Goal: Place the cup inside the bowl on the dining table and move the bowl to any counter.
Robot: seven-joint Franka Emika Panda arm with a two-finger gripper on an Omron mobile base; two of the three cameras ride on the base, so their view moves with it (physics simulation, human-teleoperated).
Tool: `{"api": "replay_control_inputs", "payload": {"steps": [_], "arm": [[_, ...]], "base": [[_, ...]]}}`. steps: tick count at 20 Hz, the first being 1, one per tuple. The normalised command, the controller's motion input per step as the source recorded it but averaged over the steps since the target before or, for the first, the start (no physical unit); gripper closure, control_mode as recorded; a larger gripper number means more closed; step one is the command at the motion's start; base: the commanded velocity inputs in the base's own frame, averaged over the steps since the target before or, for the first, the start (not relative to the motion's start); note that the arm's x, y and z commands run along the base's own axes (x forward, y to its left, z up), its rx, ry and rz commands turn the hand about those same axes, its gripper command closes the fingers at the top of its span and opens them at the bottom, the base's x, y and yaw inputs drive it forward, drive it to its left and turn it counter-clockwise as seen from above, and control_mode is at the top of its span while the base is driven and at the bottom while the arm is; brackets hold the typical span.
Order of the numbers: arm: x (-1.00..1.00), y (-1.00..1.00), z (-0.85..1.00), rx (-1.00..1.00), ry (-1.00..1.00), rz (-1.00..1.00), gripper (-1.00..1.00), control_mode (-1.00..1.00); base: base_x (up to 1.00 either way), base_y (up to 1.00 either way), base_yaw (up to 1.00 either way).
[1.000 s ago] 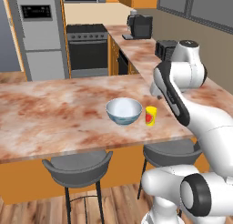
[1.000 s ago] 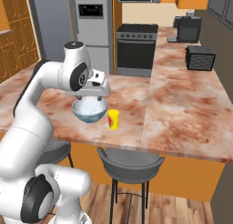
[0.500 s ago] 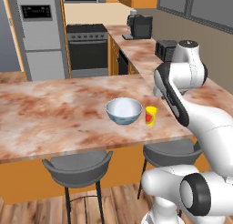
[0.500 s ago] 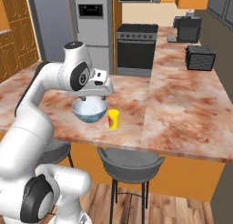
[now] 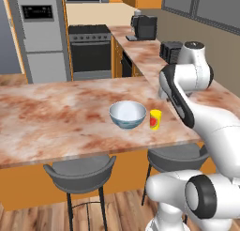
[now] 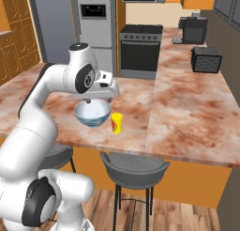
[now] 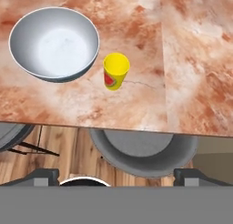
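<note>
The pale blue-white bowl (image 5: 127, 114) (image 6: 93, 112) (image 7: 54, 43) stands empty near the front edge of the marbled dining table (image 5: 56, 117) (image 6: 136, 101) (image 7: 136, 104). Just to its right stands the small yellow cup (image 5: 155, 119) (image 6: 116, 123) (image 7: 115, 71), upright, its red mark facing the stools and a narrow gap between it and the bowl. My gripper (image 6: 98, 97) (image 7: 116, 175) hangs well above them, over the table's front edge, looking straight down. It is open, with nothing between its widely spread fingertips (image 7: 43, 174).
Two grey stools (image 5: 82, 171) (image 6: 133, 166) (image 7: 141, 152) stand under the table's front edge. The counter (image 5: 145, 51) (image 6: 180, 61) runs back on the right, carrying a black toaster (image 5: 170, 49) (image 6: 206, 59) and a coffee machine (image 5: 143, 27) (image 6: 192, 29). Stove (image 5: 90, 49) and fridge (image 5: 42, 35) stand behind.
</note>
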Motion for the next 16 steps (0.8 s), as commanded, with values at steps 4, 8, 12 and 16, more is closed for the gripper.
{"api": "replay_control_inputs", "payload": {"steps": [4,8,12,16], "arm": [[0.29,-0.07,0.0,0.0,0.0,0.01,-1.0,-1.0],[0.28,-0.11,0.0,0.01,0.0,0.02,-1.0,-1.0],[0.29,-0.1,0.0,0.01,0.0,0.03,-1.0,-1.0],[0.26,-0.15,0.0,0.02,0.0,0.03,-1.0,-1.0]], "base": [[0.0,0.0,0.0],[0.0,0.0,0.0],[0.0,0.0,0.0],[0.0,0.0,0.0]]}}
